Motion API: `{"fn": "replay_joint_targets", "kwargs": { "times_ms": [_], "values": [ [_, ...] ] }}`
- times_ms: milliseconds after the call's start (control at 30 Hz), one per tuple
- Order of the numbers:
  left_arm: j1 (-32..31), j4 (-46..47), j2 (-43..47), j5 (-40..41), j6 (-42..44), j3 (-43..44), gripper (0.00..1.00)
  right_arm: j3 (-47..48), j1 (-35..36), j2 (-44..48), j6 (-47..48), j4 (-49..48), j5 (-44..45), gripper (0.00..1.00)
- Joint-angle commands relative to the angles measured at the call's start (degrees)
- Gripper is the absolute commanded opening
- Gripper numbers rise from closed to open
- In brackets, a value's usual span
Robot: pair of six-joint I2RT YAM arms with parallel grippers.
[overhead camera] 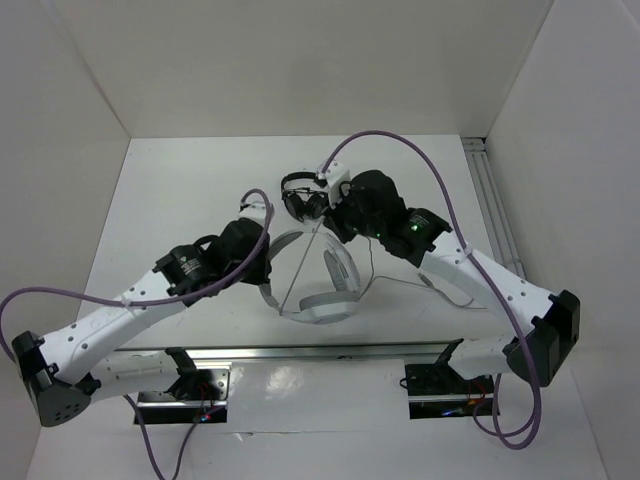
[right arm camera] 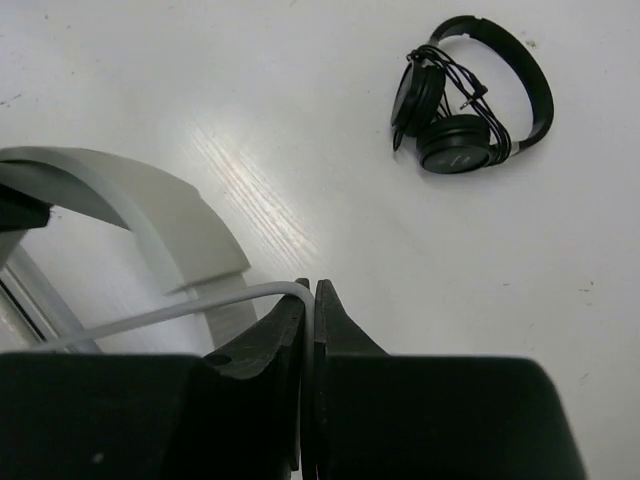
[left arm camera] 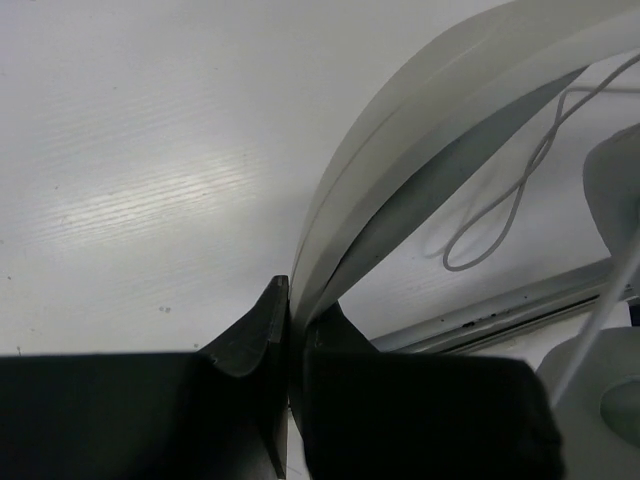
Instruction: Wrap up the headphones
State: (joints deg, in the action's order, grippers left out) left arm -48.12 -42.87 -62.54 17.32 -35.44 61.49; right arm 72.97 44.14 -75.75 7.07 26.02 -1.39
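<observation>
The white and light-grey headphones (overhead camera: 327,300) hang in the air between the arms. My left gripper (overhead camera: 268,265) is shut on their wide headband (left arm camera: 420,130), pinched between the jaws of the left gripper (left arm camera: 293,300). My right gripper (overhead camera: 326,226) is shut on the thin grey cable (right arm camera: 180,312), which runs taut from the right gripper (right arm camera: 312,295) down to the headphones (overhead camera: 298,268). A slack loop of cable (left arm camera: 515,195) lies on the table. The headband also shows in the right wrist view (right arm camera: 130,200).
Smaller black headphones (overhead camera: 303,198) with wound cord lie just behind the right gripper, also seen in the right wrist view (right arm camera: 470,100). A metal rail (overhead camera: 330,352) runs along the near edge. White walls enclose the table on three sides.
</observation>
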Motion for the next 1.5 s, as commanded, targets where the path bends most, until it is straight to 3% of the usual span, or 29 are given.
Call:
{"fn": "replay_joint_targets", "kwargs": {
  "times_ms": [0, 200, 300, 400, 433, 600, 733, 933, 967, 1100, 1167, 1267, 1367, 1433, 1467],
  "values": [
    [-1.97, -12.23, 2.78, -1.33, 0.9, 1.79, 0.0, 0.34, -5.73, 3.15, -0.65, -15.03, 7.54, 0.0],
    [-3.03, -13.63, 6.73, -3.08, 0.9, 6.08, 0.0, 0.33, -10.38, 1.92, -3.29, -17.57, -3.4, 0.1],
    [-3.03, -14.17, 7.96, -3.61, 0.37, 9.42, 0.0, -2.12, -12.05, 1.39, -5.57, -21.35, -12.38, 0.26],
    [-3.03, -14.7, 7.96, -3.61, 0.37, 13.11, 0.0, -6.16, -12.06, 0.86, -8.73, -28.46, -22.49, 0.36],
    [-3.03, -14.7, 7.44, -3.09, 0.37, 13.99, 0.0, -8.43, -12.06, 0.17, -10.65, -32.83, -27.48, 0.47],
    [-3.03, -16.01, 5.33, -1.94, -0.15, 19.01, 0.0, -14.51, -12.06, -2.29, -18.13, -47.88, -35.87, 0.66],
    [-3.03, -17.67, 4.27, 0.77, -1.47, 23.84, 0.0, -17.94, -11.44, -6.6, -23.94, -59.73, -40.35, 0.71],
    [-3.03, -23.57, -1.6, 4.65, -2.97, 35.15, 0.0, -22.33, -8.11, -14.07, -28.06, -70.2, -39.13, 0.76],
    [-3.03, -24.09, -2.31, 5.17, -2.97, 36.66, 0.0, -23.74, -8.1, -15.12, -29.21, -75.19, -39.13, 0.76],
    [-3.03, -31.28, -7.23, 8.59, -5.67, 45.36, 0.0, -23.75, -7.58, -20.83, -31.24, -77.96, -39.91, 0.76],
    [-1.56, -33.06, -8.64, 11.85, -7.18, 49.32, 0.0, -23.75, -7.58, -22.16, -31.94, -80.32, -40.44, 0.67],
    [2.22, -33.07, -9.26, 11.34, -8.5, 53.54, 0.0, -25.94, -6.35, -24.18, -32.47, -83.49, -40.45, 0.66],
    [7.59, -30.43, -10.66, 9.41, -8.5, 57.76, 0.0, -28.83, -5.21, -26.82, -34.84, -89.88, -40.45, 0.56],
    [11.28, -29.9, -12.41, 9.4, -9.03, 59.61, 0.0, -29.99, -4.68, -29.36, -37.91, -93.85, -41.15, 0.35],
    [12.6, -29.03, -13.21, 8.09, -9.03, 60.31, 0.0, -30.51, -3.89, -30.07, -38.96, -95.7, -41.76, 0.29]
  ]
}}
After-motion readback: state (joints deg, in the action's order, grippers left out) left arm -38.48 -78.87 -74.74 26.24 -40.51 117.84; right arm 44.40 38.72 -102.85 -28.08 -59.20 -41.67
